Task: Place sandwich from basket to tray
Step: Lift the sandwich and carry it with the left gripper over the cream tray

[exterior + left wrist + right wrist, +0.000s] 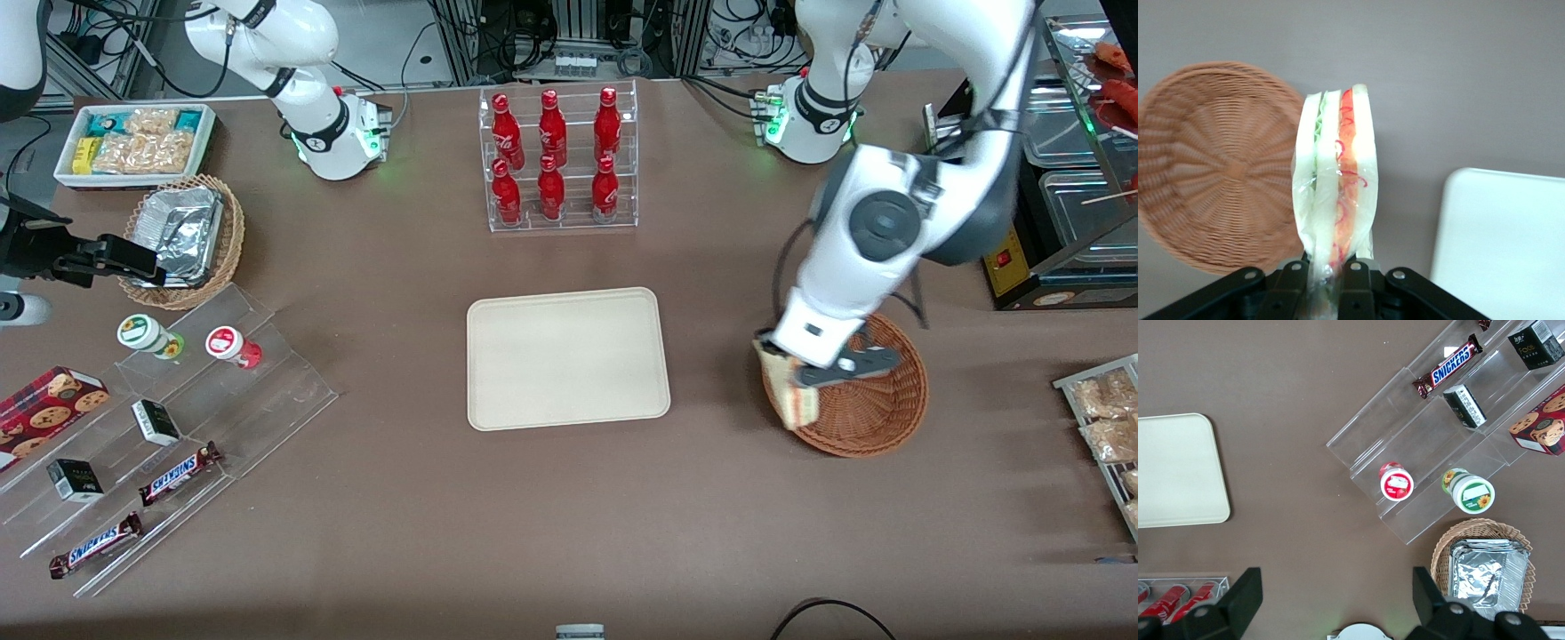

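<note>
A: Where is the wrapped sandwich (1335, 193)?

B: Clamped at one end between the fingers (1358, 283) of the tool (805, 372), lifted over the rim of the round wicker basket (876, 411) on the side toward the tray.

A: And the tray (567, 357)?

B: It lies bare mid-counter (569, 524), well apart from the basket, nearer the front camera than the rack of red bottles (557, 156).

One sandwich (789, 391) counted, one basket (876, 409), one tray (567, 357). One gripper (805, 372) seen above basket rim. Six red bottles (553, 156) counted in rack. Two Snickers bars (178, 472) counted, two lidded cups (149, 334), two small dark boxes (156, 420), one cookie box (49, 400). One foil-filled basket (185, 240) counted, one white snack bin (133, 142).
</note>
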`<control>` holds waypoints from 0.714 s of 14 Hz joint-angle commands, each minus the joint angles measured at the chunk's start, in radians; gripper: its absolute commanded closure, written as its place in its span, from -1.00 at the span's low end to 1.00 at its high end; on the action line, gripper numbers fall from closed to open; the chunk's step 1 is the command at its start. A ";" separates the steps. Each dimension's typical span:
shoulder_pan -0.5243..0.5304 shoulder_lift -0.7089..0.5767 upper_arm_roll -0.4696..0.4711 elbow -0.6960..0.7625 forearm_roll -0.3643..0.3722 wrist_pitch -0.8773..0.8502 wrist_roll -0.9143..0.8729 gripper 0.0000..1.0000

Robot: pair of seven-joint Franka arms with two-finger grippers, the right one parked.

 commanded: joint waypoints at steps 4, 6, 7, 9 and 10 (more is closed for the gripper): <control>-0.214 0.189 0.011 0.180 -0.027 -0.020 -0.100 1.00; -0.266 0.244 0.009 0.218 -0.026 -0.013 -0.123 1.00; -0.277 0.274 0.008 0.244 -0.027 -0.011 -0.123 1.00; -0.316 0.344 0.008 0.313 -0.038 -0.013 -0.127 1.00; -0.333 0.365 0.008 0.327 -0.047 -0.010 -0.138 1.00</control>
